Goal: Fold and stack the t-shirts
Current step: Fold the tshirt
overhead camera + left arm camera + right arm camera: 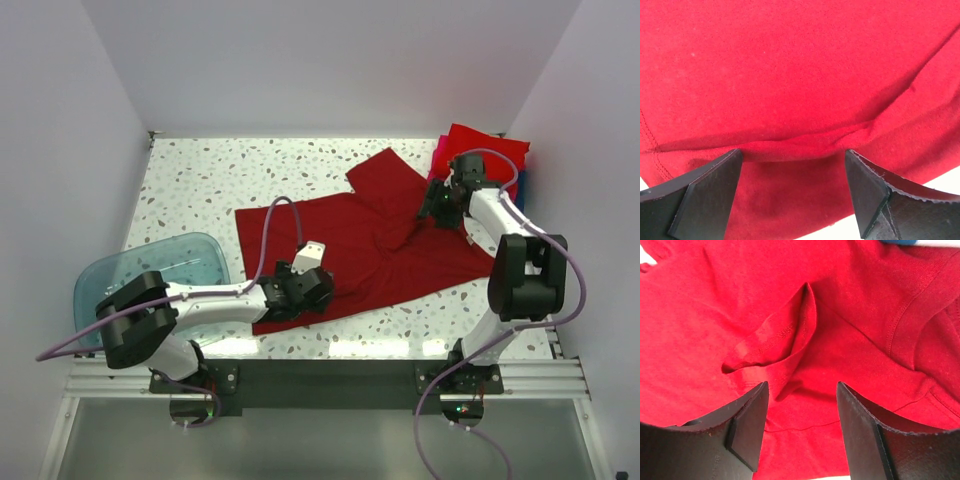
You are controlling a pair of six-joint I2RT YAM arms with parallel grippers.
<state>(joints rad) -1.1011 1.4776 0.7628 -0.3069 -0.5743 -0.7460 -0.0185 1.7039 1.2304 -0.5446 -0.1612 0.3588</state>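
Observation:
A plain dark red t-shirt (370,240) lies spread across the middle of the table, one sleeve pointing to the back. My left gripper (318,290) is open over its near left hem; in the left wrist view (792,165) the cloth (790,75) fills the frame and a low fold runs between the fingers. My right gripper (432,208) is open over the shirt's right side near the collar; the right wrist view (802,395) shows a raised cloth fold (785,340) just ahead of the jaws. A stack of folded shirts (490,152), bright red on top, sits at the back right.
A translucent blue plastic tub (165,265) stands at the near left by the left arm's base. White walls close in the table on three sides. The speckled tabletop (220,175) shows bare at the back left.

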